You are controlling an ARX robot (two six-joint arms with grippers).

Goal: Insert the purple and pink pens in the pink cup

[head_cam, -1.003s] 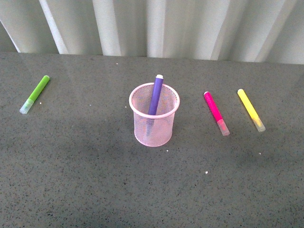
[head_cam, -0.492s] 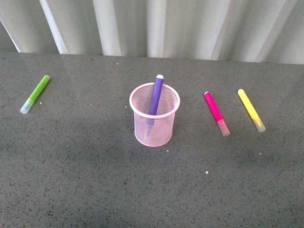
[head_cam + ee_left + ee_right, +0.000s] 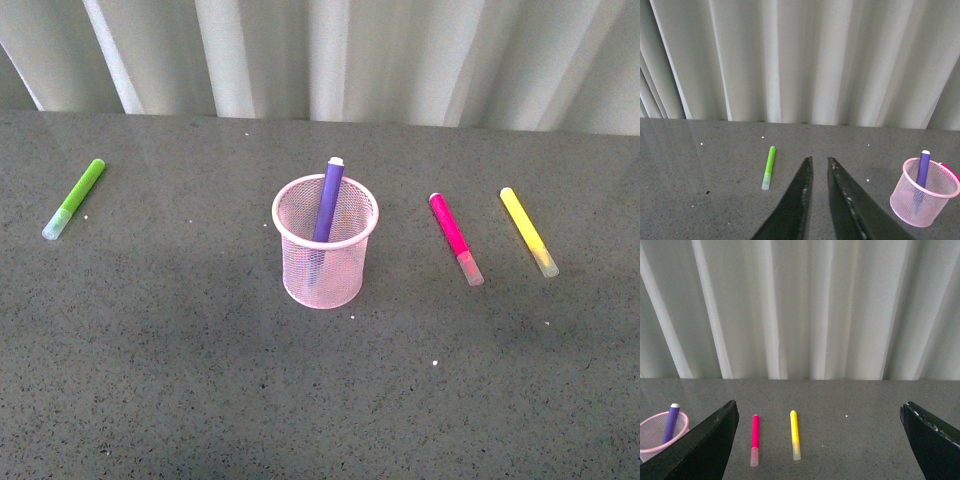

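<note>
The pink cup [image 3: 325,255] stands mid-table with the purple pen [image 3: 328,200] upright inside it, its end poking above the rim. The pink pen [image 3: 454,236] lies flat on the table to the cup's right. Neither arm shows in the front view. My left gripper [image 3: 819,160] is shut and empty, hovering between a green pen and the pink cup [image 3: 924,192] that holds the purple pen [image 3: 923,169]. My right gripper [image 3: 820,412] is wide open and holds nothing; the pink pen [image 3: 755,437] lies just inside its left finger. The cup [image 3: 660,435] shows at that view's edge.
A lime-green pen [image 3: 74,198] lies at the far left of the grey table [image 3: 200,380]. A yellow pen [image 3: 528,231] lies right of the pink pen, also seen as the yellow pen [image 3: 795,434] between the right fingers. White curtains [image 3: 330,55] close off the back.
</note>
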